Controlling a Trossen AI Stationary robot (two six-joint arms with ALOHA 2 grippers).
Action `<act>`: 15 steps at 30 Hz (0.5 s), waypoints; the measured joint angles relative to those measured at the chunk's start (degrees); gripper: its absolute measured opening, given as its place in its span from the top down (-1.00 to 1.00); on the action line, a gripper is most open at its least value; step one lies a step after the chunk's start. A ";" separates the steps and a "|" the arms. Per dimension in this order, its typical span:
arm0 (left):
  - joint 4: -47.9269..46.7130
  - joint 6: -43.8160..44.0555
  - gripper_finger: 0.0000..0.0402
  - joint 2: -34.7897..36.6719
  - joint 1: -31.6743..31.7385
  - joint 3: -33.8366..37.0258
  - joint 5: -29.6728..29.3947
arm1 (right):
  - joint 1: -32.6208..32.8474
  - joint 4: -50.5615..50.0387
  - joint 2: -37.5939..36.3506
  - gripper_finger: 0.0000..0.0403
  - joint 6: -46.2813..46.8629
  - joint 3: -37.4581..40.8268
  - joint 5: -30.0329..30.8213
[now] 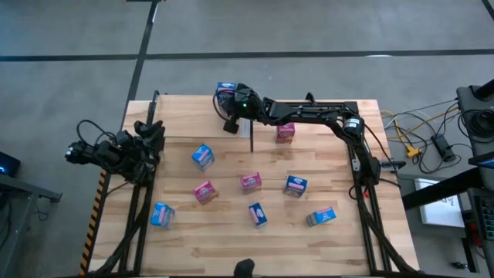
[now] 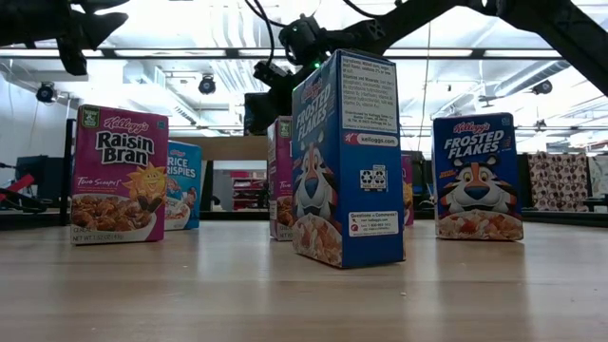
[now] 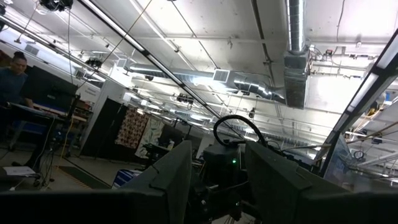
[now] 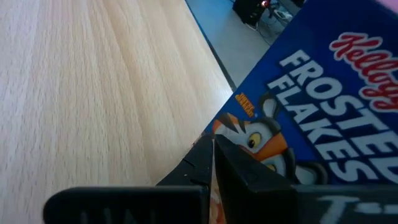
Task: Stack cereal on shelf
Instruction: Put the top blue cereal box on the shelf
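Observation:
My right gripper [image 4: 214,165] is shut and reaches to the table's far edge. It sits at a blue Frosted Flakes cereal box [image 4: 311,106] [image 1: 225,91] over the pale wood shelf [image 4: 93,81] [image 2: 233,147]. The fingers hide the part the box rests on. Several more cereal boxes, blue and pink, stand on the tabletop, among them a blue one [image 2: 347,157] close to the low camera and a Raisin Bran box [image 2: 119,176]. My left gripper [image 3: 214,186] waits folded back at the table's left edge [image 1: 116,150], open with nothing between its fingers. My right gripper has its shut fingertips [image 4: 202,158] against the printed front of the Frosted Flakes box, near its lower corner [image 4: 233,124]. The fingers slant slightly downward, coming from the table's right side. I cannot tell whether they press the box or only stand before it.
Loose boxes are spread across the middle and near half of the table: blue [image 1: 202,156], pink [image 1: 204,191], pink [image 1: 250,181], blue [image 1: 295,185], blue [image 1: 257,214], blue [image 1: 162,214], one lying down [image 1: 321,217] and blue [image 1: 285,133]. Bare wood lies between them.

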State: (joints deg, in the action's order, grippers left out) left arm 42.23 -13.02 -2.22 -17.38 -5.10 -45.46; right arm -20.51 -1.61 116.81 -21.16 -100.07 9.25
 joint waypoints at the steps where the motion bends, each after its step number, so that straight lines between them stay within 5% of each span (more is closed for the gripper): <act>1: -0.02 0.00 0.33 0.00 0.02 0.00 0.00 | 0.00 -0.16 0.00 0.96 -0.16 0.00 0.25; 15: -0.06 0.00 0.33 0.00 0.02 0.00 0.00 | 0.36 -1.55 -0.02 0.96 -1.48 0.00 4.33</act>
State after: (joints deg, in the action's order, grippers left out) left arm 42.17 -13.02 -2.22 -17.37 -5.10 -45.46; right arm -20.15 -3.16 116.79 -22.63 -100.07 13.58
